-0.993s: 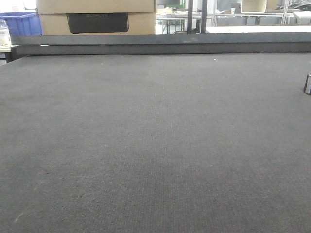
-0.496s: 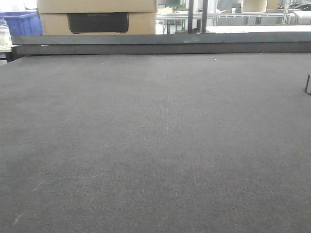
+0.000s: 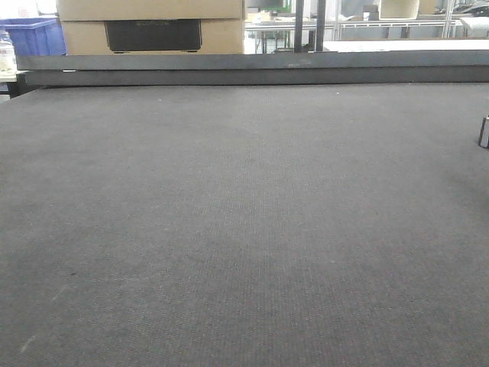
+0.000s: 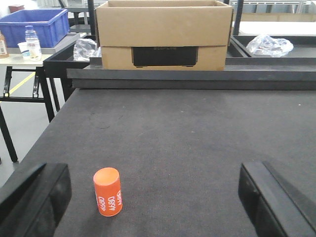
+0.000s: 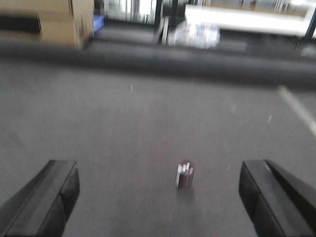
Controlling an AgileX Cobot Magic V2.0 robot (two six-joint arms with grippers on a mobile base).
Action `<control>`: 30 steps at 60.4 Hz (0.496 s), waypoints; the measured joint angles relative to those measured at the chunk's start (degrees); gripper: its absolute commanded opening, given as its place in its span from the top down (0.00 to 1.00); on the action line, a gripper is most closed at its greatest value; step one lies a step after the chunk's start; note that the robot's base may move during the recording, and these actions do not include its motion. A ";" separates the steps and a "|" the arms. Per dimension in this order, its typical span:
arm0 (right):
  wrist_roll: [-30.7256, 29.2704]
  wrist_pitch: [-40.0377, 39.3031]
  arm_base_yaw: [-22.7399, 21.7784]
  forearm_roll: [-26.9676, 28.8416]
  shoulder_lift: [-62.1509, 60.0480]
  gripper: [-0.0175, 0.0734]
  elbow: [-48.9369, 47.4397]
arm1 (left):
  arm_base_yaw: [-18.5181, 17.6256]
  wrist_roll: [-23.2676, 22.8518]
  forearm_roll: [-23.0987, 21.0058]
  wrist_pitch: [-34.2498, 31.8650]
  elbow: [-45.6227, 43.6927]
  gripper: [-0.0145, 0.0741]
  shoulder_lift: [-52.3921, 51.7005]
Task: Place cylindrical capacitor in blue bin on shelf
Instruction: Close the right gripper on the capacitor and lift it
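Note:
The cylindrical capacitor (image 5: 185,175) is a tiny dark cylinder with a pale stripe, standing upright on the dark grey table (image 5: 148,123). In the blurred right wrist view it sits ahead of my right gripper (image 5: 158,197), slightly right of centre; the gripper is open and empty. In the front view the capacitor (image 3: 484,131) is cut by the right edge. My left gripper (image 4: 155,197) is open low over the table, holding nothing. The blue bin is in view at upper left.
An orange cylinder (image 4: 107,191) marked 4680 stands between the left gripper's fingers, near the left one. A cardboard box (image 4: 163,34) sits on a raised ledge at the table's far edge. The blue bin (image 4: 34,25) and a bottle (image 4: 32,42) rest on a side table at left. A plastic bag (image 4: 269,45) lies at far right.
In the front view the capacitor at the right edge slipped slightly out of frame, then came back. Nothing else differs.

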 measured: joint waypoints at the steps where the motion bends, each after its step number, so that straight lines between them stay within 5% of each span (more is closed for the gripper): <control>1: 0.00 -0.73 0.00 0.00 0.96 0.20 0.34 | 0.00 0.00 0.00 0.00 0.00 0.16 0.00; 30: 0.00 -40.86 -5.90 4.54 32.84 0.20 7.80 | -0.21 0.00 0.00 3.58 0.00 0.16 0.00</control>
